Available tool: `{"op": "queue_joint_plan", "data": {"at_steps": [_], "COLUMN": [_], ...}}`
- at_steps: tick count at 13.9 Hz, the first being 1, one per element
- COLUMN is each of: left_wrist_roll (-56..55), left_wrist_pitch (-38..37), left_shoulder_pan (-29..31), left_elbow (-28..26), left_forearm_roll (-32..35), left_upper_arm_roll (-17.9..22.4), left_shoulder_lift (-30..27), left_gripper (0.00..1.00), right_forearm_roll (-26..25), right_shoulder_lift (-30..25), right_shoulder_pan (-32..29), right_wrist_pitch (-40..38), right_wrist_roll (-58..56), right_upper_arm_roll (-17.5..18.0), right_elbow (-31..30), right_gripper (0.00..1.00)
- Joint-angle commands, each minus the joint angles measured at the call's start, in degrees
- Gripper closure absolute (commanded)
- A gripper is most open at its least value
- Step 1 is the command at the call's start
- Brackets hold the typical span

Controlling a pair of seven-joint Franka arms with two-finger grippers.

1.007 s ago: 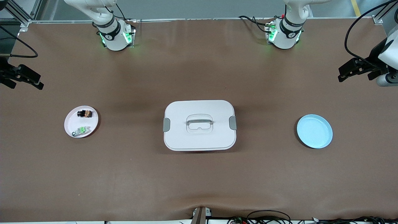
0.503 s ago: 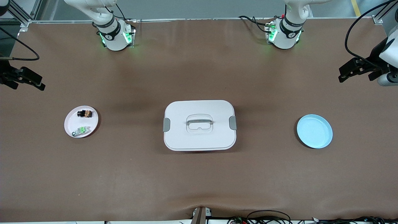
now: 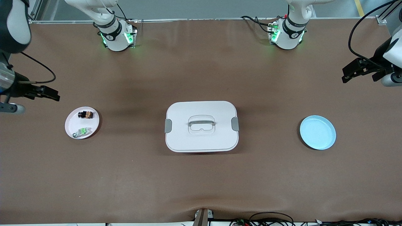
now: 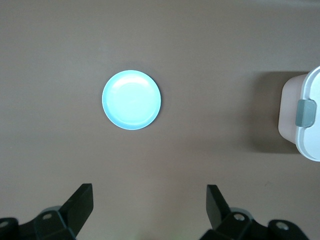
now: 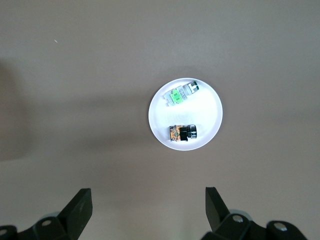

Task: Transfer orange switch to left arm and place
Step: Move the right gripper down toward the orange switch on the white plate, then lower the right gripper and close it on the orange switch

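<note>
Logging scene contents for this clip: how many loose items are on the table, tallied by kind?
Plates: 2, white plate and blue plate
Small components: 2, orange switch and green-and-grey component, both on the white plate
Lidded boxes: 1, white box
Total: 5

box [image 3: 201,126] mid-table between plates

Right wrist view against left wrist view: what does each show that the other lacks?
Only the right wrist view shows the white plate holding the orange switch and the green-and-grey component, with the open right gripper above. Only the left wrist view shows the empty blue plate, one end of the box with its grey clip, and the open left gripper. Both share the brown table.
</note>
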Motion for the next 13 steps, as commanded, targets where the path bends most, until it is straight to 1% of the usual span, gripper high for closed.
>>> {"op": "queue_joint_plan", "data": {"at_steps": [1, 2, 3, 4, 7, 8, 11, 13], "left_wrist_roll": [1.2, 1.2, 1.2, 1.2, 1.2, 1.1, 1.1, 1.1], "left_wrist_pitch": [-0.2, -0.2, -0.2, 0.1, 0.1, 0.1, 0.1, 0.1], "left_shoulder_pan": [0.3, 0.3, 0.2, 0.2, 0.2, 0.2, 0.2, 0.2], "left_elbow": [0.5, 0.5, 0.5, 0.2, 0.2, 0.2, -0.7, -0.8], "left_forearm_roll": [-0.4, -0.4, -0.4, -0.3, -0.4, -0.4, -0.4, -0.5], "left_upper_arm_roll": [-0.1, -0.1, -0.1, -0.1, -0.1, -0.1, -0.2, -0.1], "left_shoulder_lift": [0.0, 0.0, 0.0, 0.1, 0.1, 0.1, -0.3, -0.3], "left_gripper": [0.00, 0.00, 0.00, 0.00, 0.00, 0.00, 0.00, 0.00], "right_forearm_roll": [-1.2, -2.7, -5.3, -6.6, -6.7, -6.7, -6.7, -6.7], "right_shoulder_lift": [-0.8, -0.7, 0.2, 1.4, 4.5, 5.1, 6.8, 8.7], "right_shoulder_pan": [-0.7, -0.9, -0.8, -0.9, -2.5, -3.0, -4.6, -5.0], "right_wrist_pitch": [7.3, 9.4, 10.4, 10.9, 14.3, 17.5, 30.5, 33.7], "right_wrist_roll": [-0.1, -0.2, -0.2, -0.2, -0.2, -0.4, -2.7, -2.8], "right_upper_arm_roll": [0.4, 0.4, 0.4, 0.4, 0.4, 0.4, 0.4, 0.4], "right_elbow": [-8.6, -11.0, -12.6, -13.1, -13.9, -15.4, -22.5, -23.9], "right_gripper": [0.00, 0.00, 0.00, 0.00, 0.00, 0.00, 0.00, 0.00]}}
